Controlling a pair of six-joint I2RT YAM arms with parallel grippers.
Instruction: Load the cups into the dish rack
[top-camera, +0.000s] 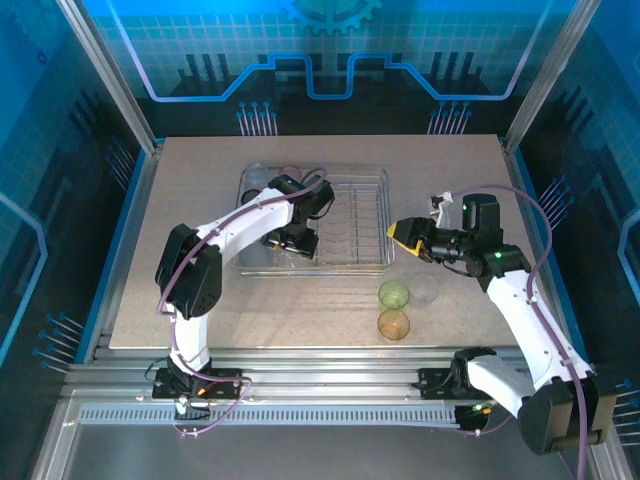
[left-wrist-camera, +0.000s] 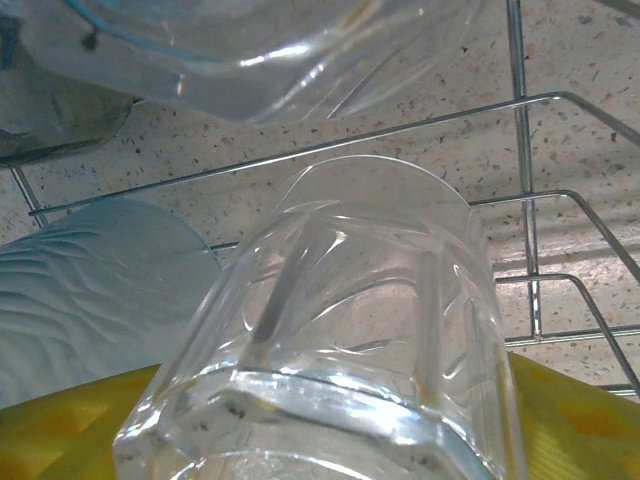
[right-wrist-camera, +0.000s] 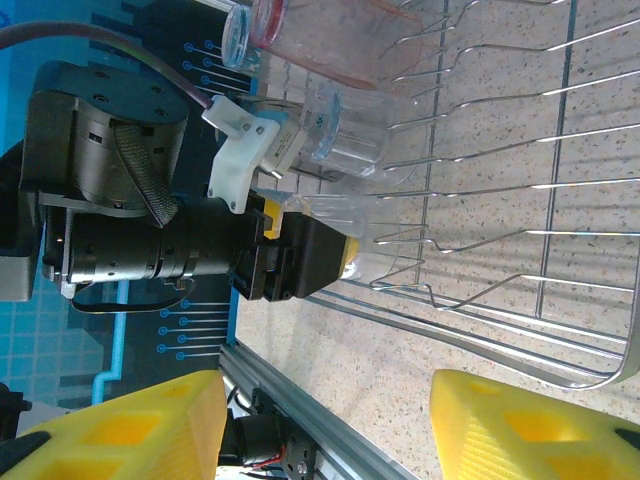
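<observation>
The wire dish rack (top-camera: 370, 215) lies mid-table. My left gripper (top-camera: 291, 242) reaches into its left half, shut on a clear cup (left-wrist-camera: 350, 320) that sits between the yellow fingers (left-wrist-camera: 60, 430) just above the wires. In the right wrist view this held cup (right-wrist-camera: 395, 235) is nearly upright inside the rack. Around it in the rack are a bluish cup (left-wrist-camera: 90, 290), a clear cup (left-wrist-camera: 270, 60), a grey cup (left-wrist-camera: 50, 120) and a red-pink cup (right-wrist-camera: 320, 40). My right gripper (top-camera: 402, 234) hovers open and empty beside the rack's right end. Green (top-camera: 394, 294), clear (top-camera: 424, 290) and orange (top-camera: 393, 324) cups stand on the table.
The rack's right half (right-wrist-camera: 520, 200) holds bare prongs. The three loose cups stand in a tight group below the right gripper, close to the table's front edge (top-camera: 300, 347). An aluminium rail (right-wrist-camera: 330, 425) runs along that edge.
</observation>
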